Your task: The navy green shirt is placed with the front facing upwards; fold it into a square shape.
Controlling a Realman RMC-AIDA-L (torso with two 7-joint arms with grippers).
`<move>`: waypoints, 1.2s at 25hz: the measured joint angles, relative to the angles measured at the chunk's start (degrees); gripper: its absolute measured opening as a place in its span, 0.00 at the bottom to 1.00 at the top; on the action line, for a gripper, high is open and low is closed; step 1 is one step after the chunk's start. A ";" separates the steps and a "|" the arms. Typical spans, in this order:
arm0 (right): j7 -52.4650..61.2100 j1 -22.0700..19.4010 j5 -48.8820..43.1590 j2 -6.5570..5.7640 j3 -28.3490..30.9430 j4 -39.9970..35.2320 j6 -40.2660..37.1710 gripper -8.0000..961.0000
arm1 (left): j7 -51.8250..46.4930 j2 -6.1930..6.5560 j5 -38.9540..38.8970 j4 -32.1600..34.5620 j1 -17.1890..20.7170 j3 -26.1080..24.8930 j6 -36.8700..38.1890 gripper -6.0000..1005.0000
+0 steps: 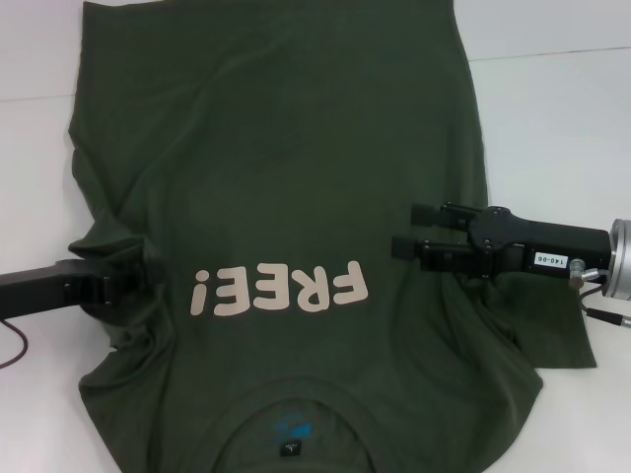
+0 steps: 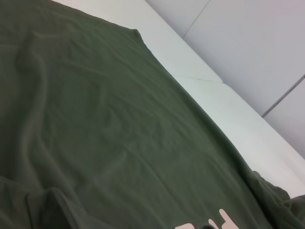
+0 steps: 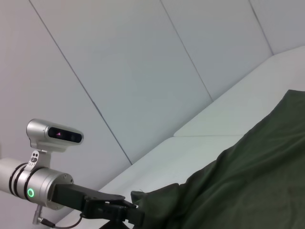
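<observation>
The navy green shirt (image 1: 286, 197) lies spread over most of the white tabletop (image 1: 552, 118), front up, collar at six o'clock nearest my body and hem running off toward twelve. The pale FREE! lettering (image 1: 281, 289) sits across the chest and reads upside down from my head camera; below it, inside the collar, is a small blue print (image 1: 293, 428). The cloth is fairly flat through the middle, but at nine o'clock its edge is bunched into thick folds, and at about four o'clock the sleeve (image 1: 552, 335) lies flat beneath my right arm.

My left claw (image 1: 138, 274) comes in from nine o'clock and is buried in that bunched cloth. The folds close around its tips, and it looks pinched onto the shirt's edge there, though the fingers themselves are hidden. My right wrist camera looks across the tabletop at it from the far side: the dark claw (image 3: 126, 212) meets a gathered lump of green fabric (image 3: 157, 200), with the silver wrist and its green ring light behind.

My right claw (image 1: 412, 231) reaches in from three o'clock, above the shirt at chest height, just beside the letter F. Its two fingers (image 1: 434, 211) stand spread apart with green cloth visible in the gap, and they hold nothing.

My left wrist camera shows wrinkled green cloth (image 2: 105, 133) and the white tabletop (image 2: 224, 105) past its edge.
</observation>
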 joint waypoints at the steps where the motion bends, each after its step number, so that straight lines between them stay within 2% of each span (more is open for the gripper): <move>1: 0.00 0.01 0.00 0.00 0.00 0.00 0.04 0.95 | 0.00 -0.09 0.00 0.00 -0.07 0.05 -0.02 0.05; 8: 0.00 0.04 0.00 0.08 0.00 0.00 0.34 0.95 | -0.10 -0.49 -0.33 -1.28 -0.90 0.60 -0.81 0.05; 16: 0.00 0.11 0.00 0.17 0.00 0.00 0.39 0.95 | -0.20 -0.48 -1.10 -4.11 -1.95 0.37 -5.79 0.05; 30: 0.00 0.07 0.00 0.33 0.00 0.00 0.38 0.95 | -0.20 -0.69 -2.68 -7.41 -4.04 0.25 -8.04 0.06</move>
